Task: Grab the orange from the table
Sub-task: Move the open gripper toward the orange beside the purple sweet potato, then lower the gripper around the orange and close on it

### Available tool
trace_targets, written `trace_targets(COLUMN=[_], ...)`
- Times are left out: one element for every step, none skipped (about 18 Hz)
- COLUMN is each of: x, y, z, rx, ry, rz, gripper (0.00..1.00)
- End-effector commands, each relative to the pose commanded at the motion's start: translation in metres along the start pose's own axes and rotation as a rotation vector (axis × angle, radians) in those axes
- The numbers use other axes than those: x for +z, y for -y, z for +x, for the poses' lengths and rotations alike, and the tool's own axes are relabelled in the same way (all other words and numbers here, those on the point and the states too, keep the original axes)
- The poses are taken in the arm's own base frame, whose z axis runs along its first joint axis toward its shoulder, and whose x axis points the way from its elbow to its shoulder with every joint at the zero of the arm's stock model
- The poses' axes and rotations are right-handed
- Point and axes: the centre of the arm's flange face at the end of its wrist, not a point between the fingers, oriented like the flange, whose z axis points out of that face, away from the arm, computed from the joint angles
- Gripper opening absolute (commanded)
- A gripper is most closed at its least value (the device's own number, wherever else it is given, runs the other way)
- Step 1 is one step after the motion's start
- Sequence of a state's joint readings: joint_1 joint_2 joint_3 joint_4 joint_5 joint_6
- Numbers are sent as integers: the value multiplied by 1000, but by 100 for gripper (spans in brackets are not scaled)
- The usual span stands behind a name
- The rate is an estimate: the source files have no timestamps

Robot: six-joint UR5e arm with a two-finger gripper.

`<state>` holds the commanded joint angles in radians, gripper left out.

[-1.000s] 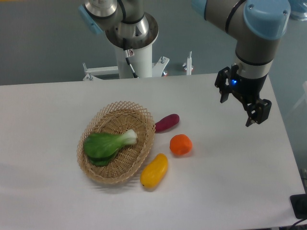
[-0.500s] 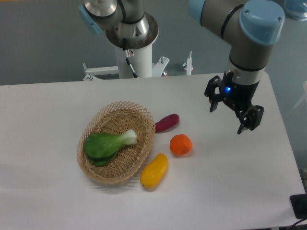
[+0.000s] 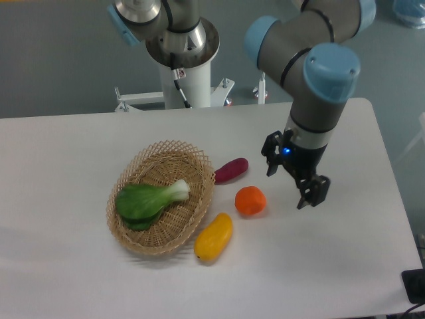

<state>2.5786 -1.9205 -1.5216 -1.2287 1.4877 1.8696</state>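
Orange [image 3: 250,201] rests on our white table [image 3: 332,266]; our gripper [image 3: 294,179], fingers spread, has moved leftward beside it.

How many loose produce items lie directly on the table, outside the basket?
3: the purple vegetable by the basket's right rim, the orange below it, and the yellow fruit at the basket's lower right. None appear hidden.

A plain grey-green floor lies behind, evenly lit.
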Motion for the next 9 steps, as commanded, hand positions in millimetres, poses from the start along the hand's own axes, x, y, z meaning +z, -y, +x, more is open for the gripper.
trace_targets(x=[8, 16, 29, 45, 62, 77, 90, 98, 100], y=[0, 2, 6, 11, 18, 20, 21, 25, 25], z=[4, 6, 6, 11, 19, 25, 27, 31, 33], rx=[14, 34, 52, 65, 82, 85, 88, 95, 96], ry=[-19, -29, -43, -58, -56, -26, -18, -5, -5], rz=[-15, -19, -18, -38, -77, -93, -97, -102, -102], gripper=[100, 100, 100, 100, 100, 100, 100, 100, 100])
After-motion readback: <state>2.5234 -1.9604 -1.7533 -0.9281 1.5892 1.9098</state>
